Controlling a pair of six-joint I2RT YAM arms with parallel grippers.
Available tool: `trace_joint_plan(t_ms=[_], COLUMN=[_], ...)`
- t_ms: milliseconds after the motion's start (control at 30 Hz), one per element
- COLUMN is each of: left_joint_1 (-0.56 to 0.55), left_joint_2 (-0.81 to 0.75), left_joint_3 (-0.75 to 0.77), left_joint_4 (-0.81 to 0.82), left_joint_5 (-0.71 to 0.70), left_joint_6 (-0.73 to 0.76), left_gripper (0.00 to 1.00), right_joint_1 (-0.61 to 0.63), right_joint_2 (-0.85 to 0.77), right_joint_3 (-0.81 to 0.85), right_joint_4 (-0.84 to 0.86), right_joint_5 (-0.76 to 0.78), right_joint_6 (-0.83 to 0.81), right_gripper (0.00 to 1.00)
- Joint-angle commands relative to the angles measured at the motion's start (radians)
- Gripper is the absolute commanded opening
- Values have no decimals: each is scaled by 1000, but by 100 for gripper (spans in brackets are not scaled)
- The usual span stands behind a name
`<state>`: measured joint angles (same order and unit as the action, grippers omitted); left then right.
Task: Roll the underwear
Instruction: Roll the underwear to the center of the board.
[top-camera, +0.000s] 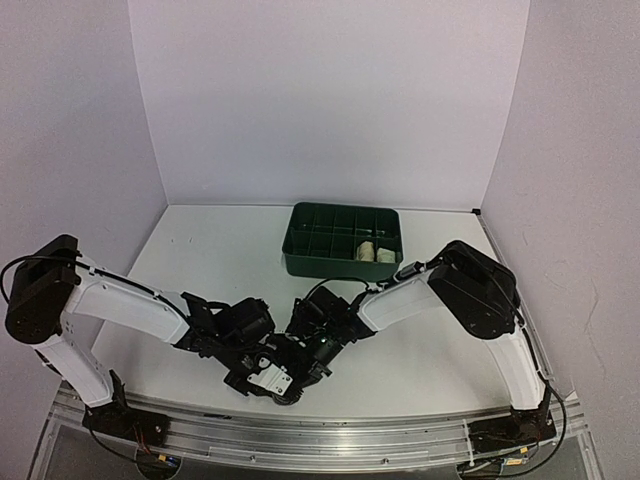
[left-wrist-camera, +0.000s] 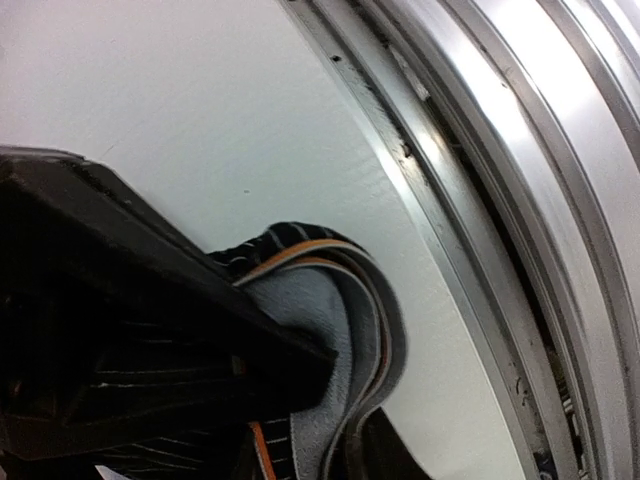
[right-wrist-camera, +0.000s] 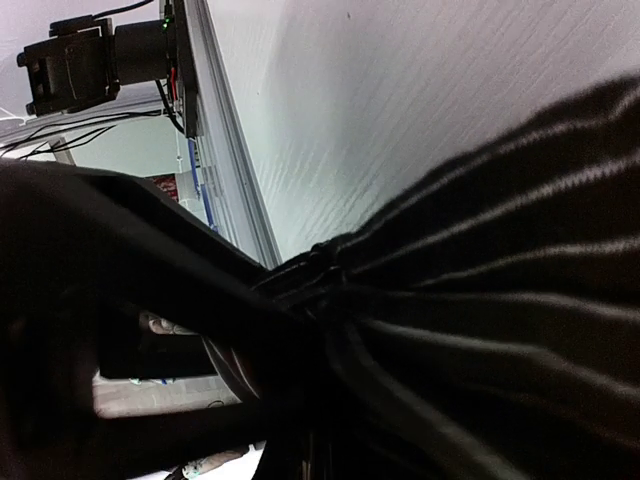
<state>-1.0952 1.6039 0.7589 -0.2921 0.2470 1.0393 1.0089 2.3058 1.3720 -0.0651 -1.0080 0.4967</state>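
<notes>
The black underwear (top-camera: 288, 392) is bunched at the near middle of the table between my two grippers. In the left wrist view it is black striped cloth with a grey lining and an orange line (left-wrist-camera: 322, 322). My left gripper (top-camera: 263, 376) is closing on its folded edge (left-wrist-camera: 345, 405). In the right wrist view the black striped cloth (right-wrist-camera: 500, 280) gathers into my right gripper (right-wrist-camera: 312, 335), which is shut on it. My right gripper (top-camera: 312, 358) sits right beside the left one. Two cream rolls (top-camera: 367, 248) (top-camera: 386, 257) lie in the green tray (top-camera: 310, 262).
The green compartment tray stands at the back centre of the white table. The metal rail (left-wrist-camera: 470, 200) of the table's near edge runs close beside the cloth and the left gripper. Purple walls close in the back and both sides.
</notes>
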Motion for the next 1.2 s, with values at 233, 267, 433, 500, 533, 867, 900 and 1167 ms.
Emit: trace_joint_plan(t_ms=[233,267,433,500,533,867,900,1167], left_joint_1=[-7,-2,71,111,129,249,268,417], left_joint_2=[-44,-40,-1,30,52,194,223,445], left_joint_3=[21,27,72,100,115,156,170,327], left_joint_4=[-70,-85,-227,-289,-319,-423,-432,-548], left_joint_5=[22,34,214,287,328,536,551,645], left_joint_6=[-83,-102,-160,-180,-187,-242,-246,-223], left_gripper=[0,0,0,0,0,0,0,0], right_joint_1=[-7,-8,-7,-7,-8,-5,2,252], right_joint_2=[21,2,-119,-176,-202,-473,-504,-629], right_joint_3=[-86,-92,-122,-140,-148,-376,-402,-440], right_joint_4=[-67,-67,-63,-60,-56,132,156,191], right_joint_5=[209,225,309,344,359,544,578,1005], right_joint_6=[-6,-12,-51,-75,-84,-89,-105,-642], right_gripper=[0,1,36,41,43,48,48,49])
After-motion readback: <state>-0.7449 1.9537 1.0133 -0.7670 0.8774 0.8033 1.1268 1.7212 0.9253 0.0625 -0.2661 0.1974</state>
